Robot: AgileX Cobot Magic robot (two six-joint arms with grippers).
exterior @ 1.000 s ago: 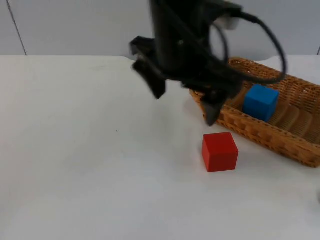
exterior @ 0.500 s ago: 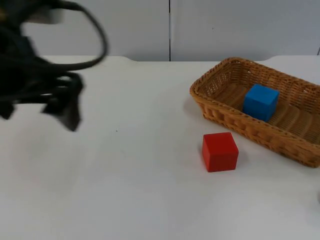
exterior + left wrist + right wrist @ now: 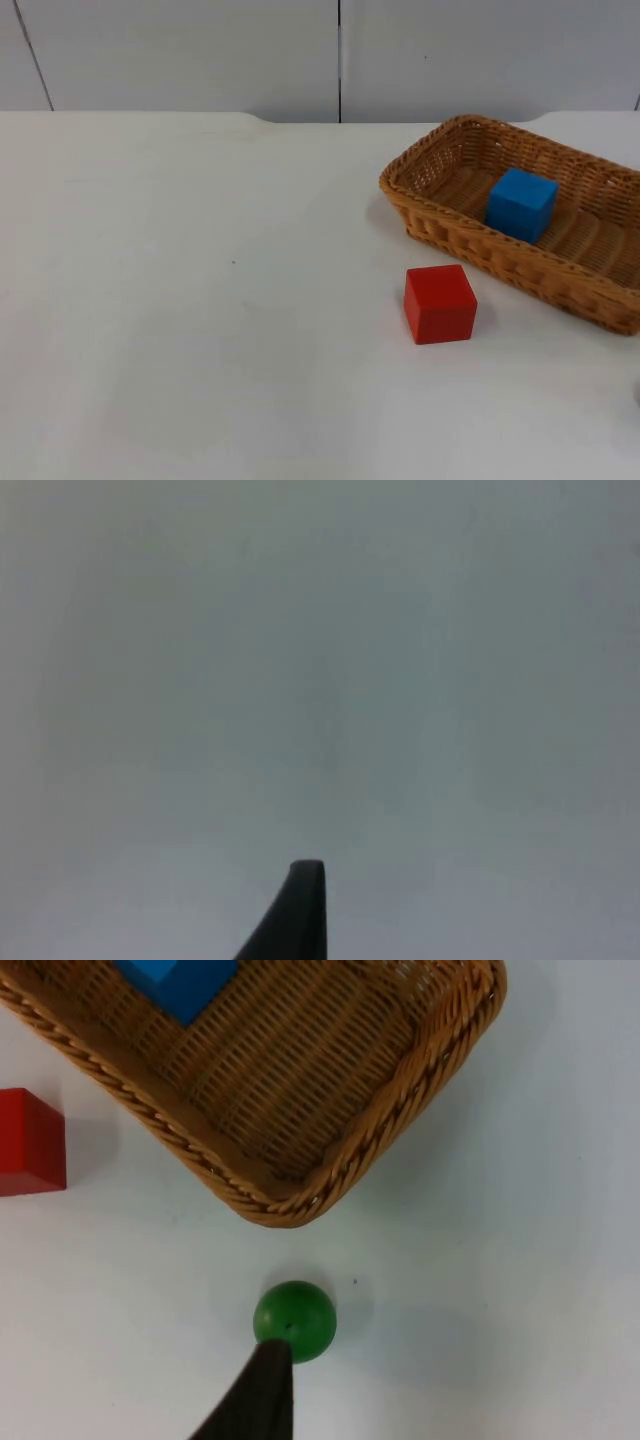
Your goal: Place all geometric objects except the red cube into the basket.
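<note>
A wicker basket (image 3: 440, 235) stands at the right of the table with a blue cube (image 3: 520, 203) inside it. Just in front of its near wall, the red cube (image 3: 440, 303) rests on the table. In the right wrist view the basket (image 3: 290, 1205), the blue cube (image 3: 180, 982) and the red cube (image 3: 30, 1142) appear again. A green ball (image 3: 295, 1320) lies on the table outside the basket's corner, and my right gripper (image 3: 265, 1400) hovers right by it. My left gripper (image 3: 300, 910) hangs over bare white table.
The grey partition wall (image 3: 340, 55) closes the table at the back. Open white table top (image 3: 200, 300) stretches left of the red cube.
The left arm swept from in front of the basket across to the left and out of the top view. The cubes and the basket have not moved.
</note>
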